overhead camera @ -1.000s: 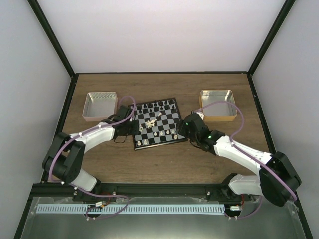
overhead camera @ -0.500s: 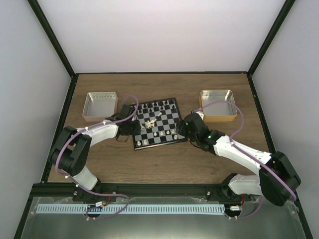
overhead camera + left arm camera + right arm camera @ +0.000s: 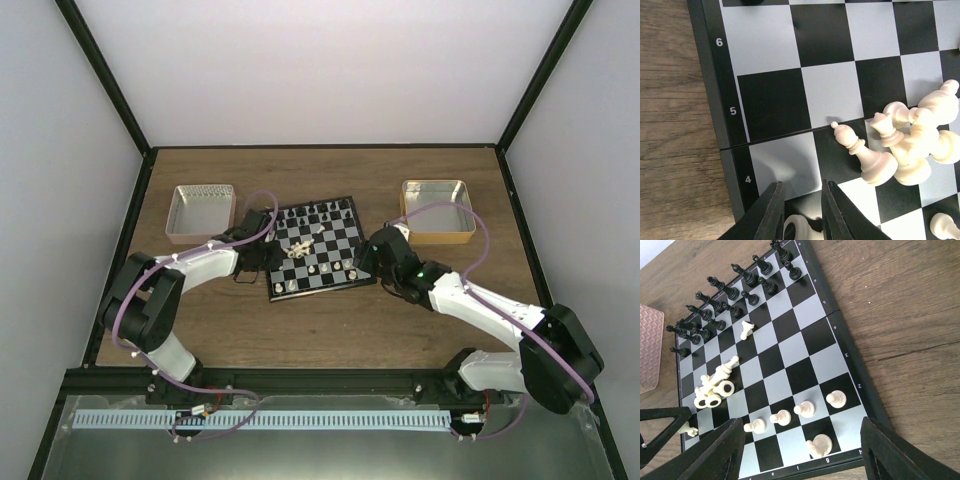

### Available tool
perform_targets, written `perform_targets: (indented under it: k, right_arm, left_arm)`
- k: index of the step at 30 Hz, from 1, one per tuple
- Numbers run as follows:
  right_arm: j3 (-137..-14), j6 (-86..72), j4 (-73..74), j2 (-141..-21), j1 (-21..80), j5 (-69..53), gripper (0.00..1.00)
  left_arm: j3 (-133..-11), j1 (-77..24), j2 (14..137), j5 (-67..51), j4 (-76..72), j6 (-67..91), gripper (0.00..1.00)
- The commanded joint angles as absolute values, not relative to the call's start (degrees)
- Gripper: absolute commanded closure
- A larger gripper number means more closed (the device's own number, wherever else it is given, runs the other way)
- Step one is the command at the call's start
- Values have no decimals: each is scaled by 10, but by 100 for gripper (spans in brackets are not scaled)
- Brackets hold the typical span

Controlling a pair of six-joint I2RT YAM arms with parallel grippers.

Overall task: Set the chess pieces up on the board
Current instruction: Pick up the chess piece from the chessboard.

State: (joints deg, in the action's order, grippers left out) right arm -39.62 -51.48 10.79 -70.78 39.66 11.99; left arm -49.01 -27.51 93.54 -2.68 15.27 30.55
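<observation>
The board [image 3: 340,236] lies mid-table, with black figures along its far rows. In the left wrist view my left gripper [image 3: 801,200] hangs low over the board's [image 3: 770,100] left edge near row 4. Its narrow jaws are shut on a cream-white chess piece [image 3: 798,228]. Several more white pieces lie in a heap [image 3: 912,145] to the right. My right gripper [image 3: 801,424] stands wide open above the board's [image 3: 790,347] near right corner. Below it are a row of upright white pawns [image 3: 805,408] and a knight [image 3: 819,445]. One white piece [image 3: 746,330] lies tipped further up the board.
A pale pink basket stands left of the board and a gold-rimmed tray [image 3: 438,210] right of it. Black figures [image 3: 730,295] fill the board's far two rows. Bare wooden table [image 3: 330,330] lies between the board and the arm bases.
The left arm has slid forward to the board's left edge and its jaws have narrowed around a white piece. The right arm has not moved.
</observation>
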Motion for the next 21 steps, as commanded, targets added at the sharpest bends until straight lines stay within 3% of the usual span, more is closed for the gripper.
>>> perform_targets:
  k: [1, 21]
  right_arm:
    - [-415, -513, 111, -703, 393, 129, 35]
    - [-412, -515, 108, -703, 393, 126, 35]
  left_arm:
    - [-487, -272, 925, -26, 164, 313, 75]
    - [-484, -272, 923, -84, 191, 336, 68]
